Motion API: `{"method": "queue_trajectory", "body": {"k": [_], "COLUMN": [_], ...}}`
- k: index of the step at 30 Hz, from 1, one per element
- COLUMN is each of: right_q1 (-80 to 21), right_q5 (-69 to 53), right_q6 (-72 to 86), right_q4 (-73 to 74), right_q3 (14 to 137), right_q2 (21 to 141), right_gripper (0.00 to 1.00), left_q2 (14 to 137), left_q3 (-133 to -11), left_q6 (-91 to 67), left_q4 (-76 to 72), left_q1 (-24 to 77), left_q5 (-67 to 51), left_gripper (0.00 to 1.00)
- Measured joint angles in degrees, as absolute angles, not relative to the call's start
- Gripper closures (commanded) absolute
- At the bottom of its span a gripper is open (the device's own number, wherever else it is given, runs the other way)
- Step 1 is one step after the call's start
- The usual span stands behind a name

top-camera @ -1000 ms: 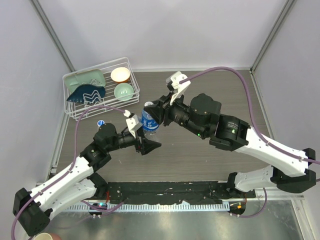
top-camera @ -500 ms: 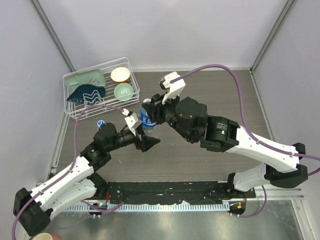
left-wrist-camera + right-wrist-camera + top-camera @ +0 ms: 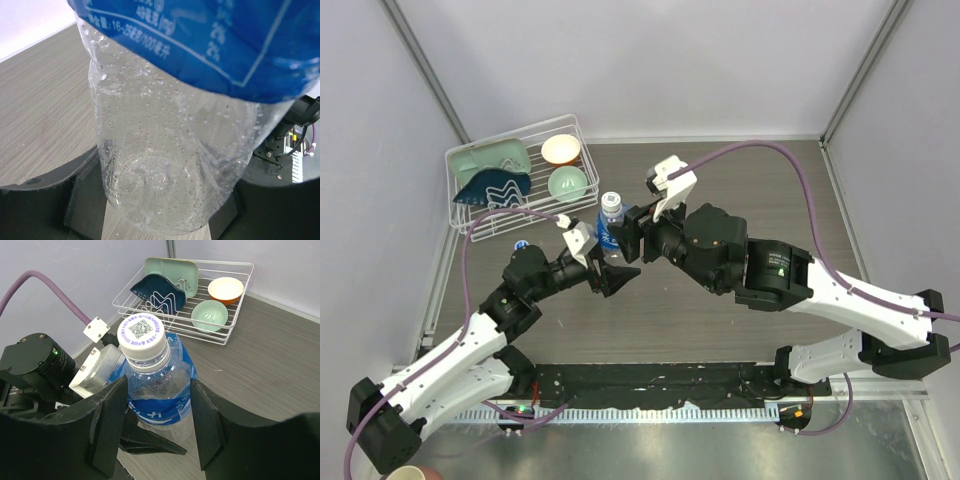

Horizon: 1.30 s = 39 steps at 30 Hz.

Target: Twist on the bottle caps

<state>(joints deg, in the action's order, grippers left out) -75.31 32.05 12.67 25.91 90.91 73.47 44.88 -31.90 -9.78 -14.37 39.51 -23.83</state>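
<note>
A clear bottle with a blue wrap label (image 3: 608, 233) is held upright above the table, a white cap (image 3: 611, 201) on its neck. The cap (image 3: 141, 332) has printed writing on top. My left gripper (image 3: 612, 272) is shut on the bottle's lower body (image 3: 165, 150), one dark finger (image 3: 55, 200) on each side. My right gripper (image 3: 159, 390) is open. Its fingers (image 3: 107, 425) stand on either side of the bottle's shoulder (image 3: 159, 367), below the cap and not touching it.
A white wire rack (image 3: 485, 222) stands at the back left, holding a cream bowl (image 3: 561, 149), a green bowl (image 3: 567, 182) and green and blue dishes (image 3: 492, 172). Grey walls close in the table on three sides. Purple cables arch over both arms.
My right gripper was shut on the cap and has opened off it, its wrist turning. The left gripper and the bottle have shifted slightly toward the back of the table.
</note>
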Motion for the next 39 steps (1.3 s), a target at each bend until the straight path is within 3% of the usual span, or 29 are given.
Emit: {"method": "queue_trajectory", "body": {"k": [11,16,21,31,39], "right_q1": [-75.44,-75.64,-73.67,-47.83,-44.23], "right_q5": [28.86,20.64,11.25,-28.49,-52.51], "right_q6": [9.15,2.74,-1.91,-3.79,-4.73], "right_q4": [31.27,36.34,39.75,43.79,44.84], "right_q3": [95.90,101.78,109.34,118.15,118.72], "right_q2": [73.32,71.55,70.61,77.89,82.61], "right_gripper": [0.34,0.23,0.21,0.22,0.23], "left_q2": [44.25,42.85,42.89,44.82,45.10], "left_q3": [-31.90,-32.01,-32.38,-32.45,-32.45], "left_q6": [-9.96,-9.96,-9.98,-8.86,-9.43], "left_q4": [-17.69,-18.79,-18.68,-18.52,-18.46], "left_q1": [39.33,39.22,39.27,42.65,43.40], "left_q5": [-25.17,-29.50,-34.72,-43.03,-46.61], "left_gripper": [1.00,1.00,1.00,1.00,1.00]}}
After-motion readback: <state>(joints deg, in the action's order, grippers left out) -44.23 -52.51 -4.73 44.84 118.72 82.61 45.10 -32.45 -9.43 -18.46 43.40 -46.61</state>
